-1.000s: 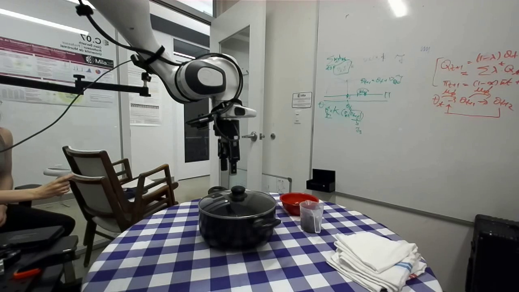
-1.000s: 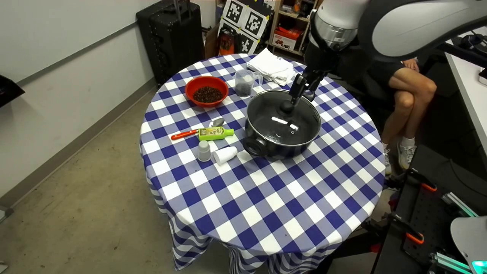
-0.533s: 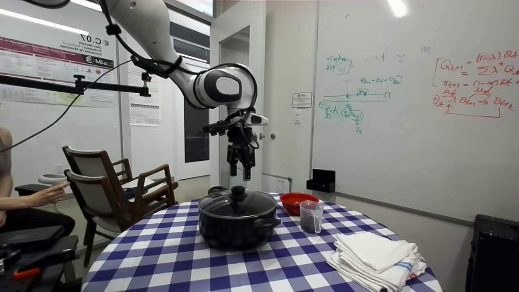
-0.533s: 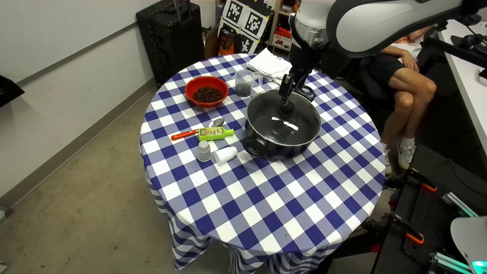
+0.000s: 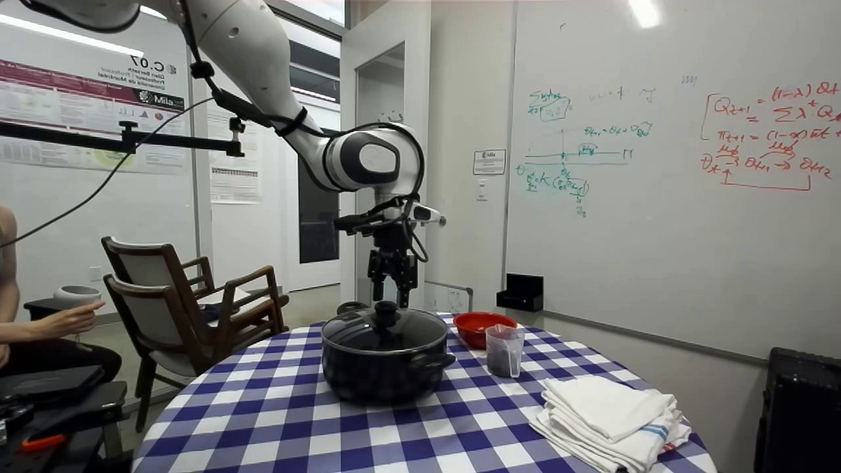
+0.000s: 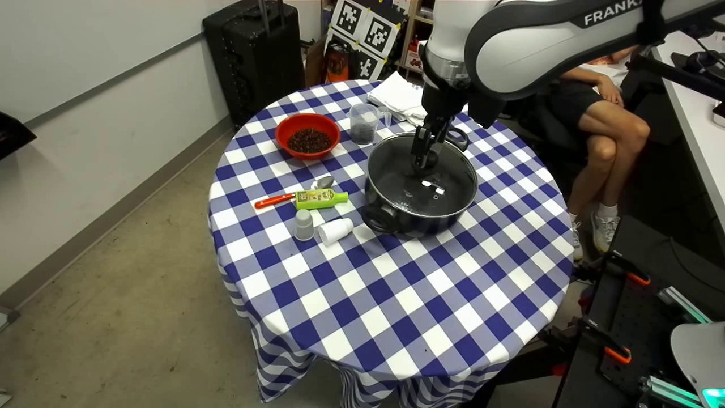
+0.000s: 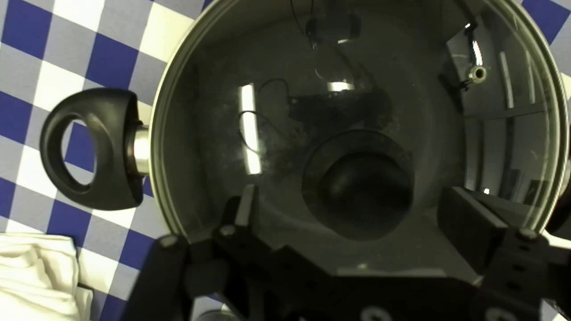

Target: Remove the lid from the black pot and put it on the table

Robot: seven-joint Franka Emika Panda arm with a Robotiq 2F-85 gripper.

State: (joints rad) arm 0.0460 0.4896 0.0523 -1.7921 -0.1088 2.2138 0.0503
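Note:
The black lid (image 5: 351, 332) with its black knob (image 5: 386, 313) sits on the black pot (image 5: 368, 378). Lid (image 6: 396, 184) and pot (image 6: 436, 225) also show in an exterior view. The pot stands on the checked table (image 5: 276, 407). My gripper (image 5: 391, 301) is open, pointing down just above the lid, close to the knob. In the wrist view, the open fingers (image 7: 350, 209) stand wide apart, one on each side of the knob (image 7: 368, 191), with gaps on both sides and nothing held. The lid (image 7: 276, 58) fills most of that view. One pot handle shows at its left.
A red bowl (image 6: 306, 120) and a measuring cup (image 6: 362, 124) stand near the pot. Folded white towels (image 6: 402, 96) lie behind. A green bottle (image 6: 320, 199), an orange-handled tool (image 6: 274, 200), a grey shaker (image 6: 303, 225) and a white cup (image 6: 335, 231) lie or stand beside the pot.
My gripper has come down towards the lid. It has moved right in an exterior view and left in another, closer to the knob. The lid and pot have not moved.

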